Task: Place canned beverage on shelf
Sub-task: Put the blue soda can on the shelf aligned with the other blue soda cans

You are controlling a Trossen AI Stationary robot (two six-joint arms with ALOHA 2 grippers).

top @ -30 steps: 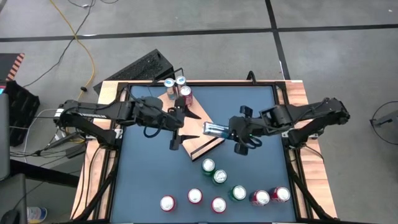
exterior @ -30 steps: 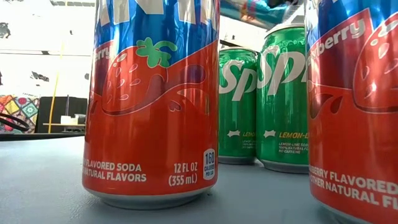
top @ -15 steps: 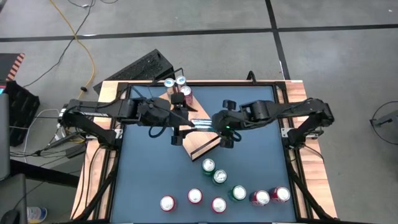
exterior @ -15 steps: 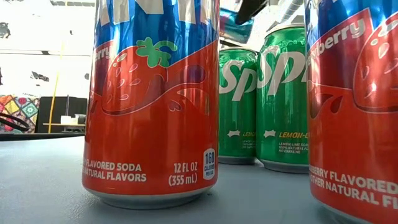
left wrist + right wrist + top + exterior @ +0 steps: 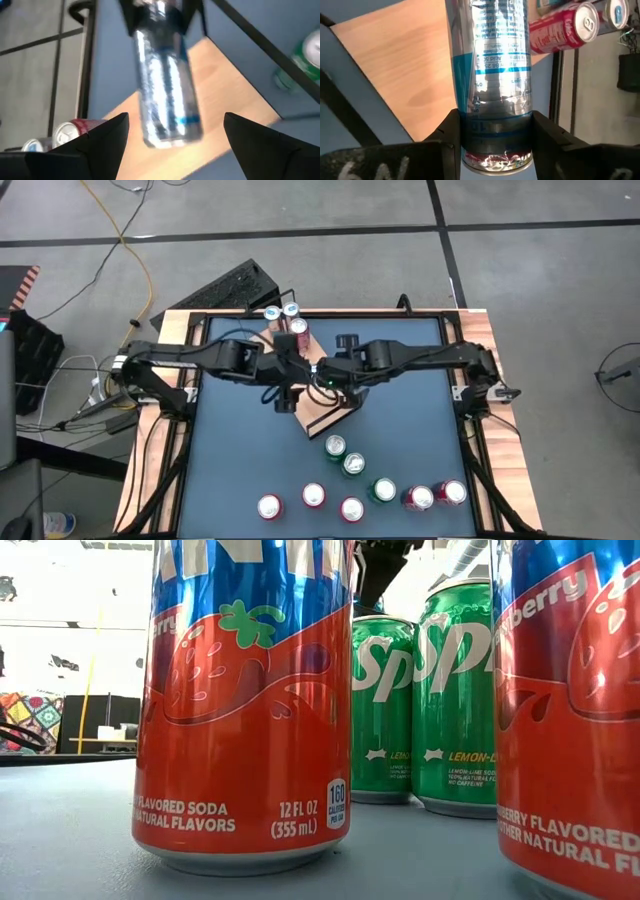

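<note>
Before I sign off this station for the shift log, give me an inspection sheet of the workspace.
Surface: dark blue table mat, light-wood edging.
Job's things: shelf lying angled; three cans at its far end; silver can held lying sideways above it.
Clutter: eight loose cans at the near side.
Grippers: right gripper shut on silver can; left gripper open, facing the can's end.
Cables: yellow cable on floor.
Surroundings: black keyboard behind the table.
</note>
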